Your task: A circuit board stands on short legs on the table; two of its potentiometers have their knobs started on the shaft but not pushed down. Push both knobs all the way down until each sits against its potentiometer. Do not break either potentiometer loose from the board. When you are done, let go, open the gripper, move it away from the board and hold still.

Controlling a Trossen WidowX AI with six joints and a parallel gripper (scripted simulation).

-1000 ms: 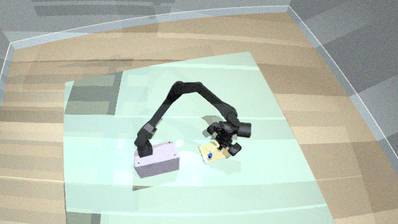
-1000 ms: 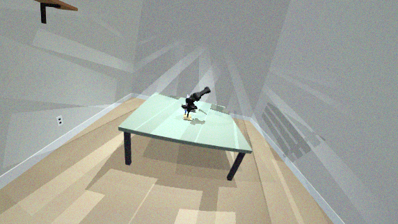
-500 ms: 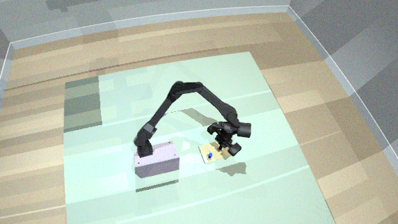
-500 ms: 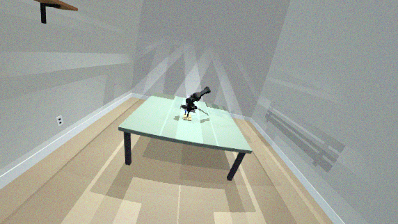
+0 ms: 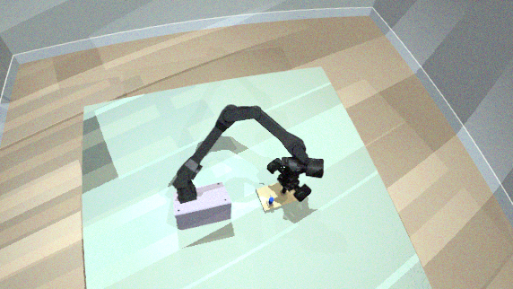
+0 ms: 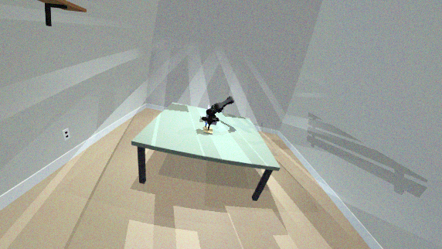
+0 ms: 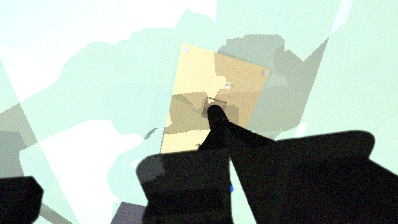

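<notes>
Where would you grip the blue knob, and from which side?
I'd take the blue knob by its sides, coming from straight above. It stands up from the circuit board near an edge, so its flanks look reachable. The gripper is shut over another part of the board, so it would likely need to lift, shift and open first.

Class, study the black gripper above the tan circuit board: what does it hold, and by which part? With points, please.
Nothing; the black gripper [image 5: 283, 191] [image 6: 209, 129] [image 7: 215, 111] is closed with nothing between its fingers.
</notes>
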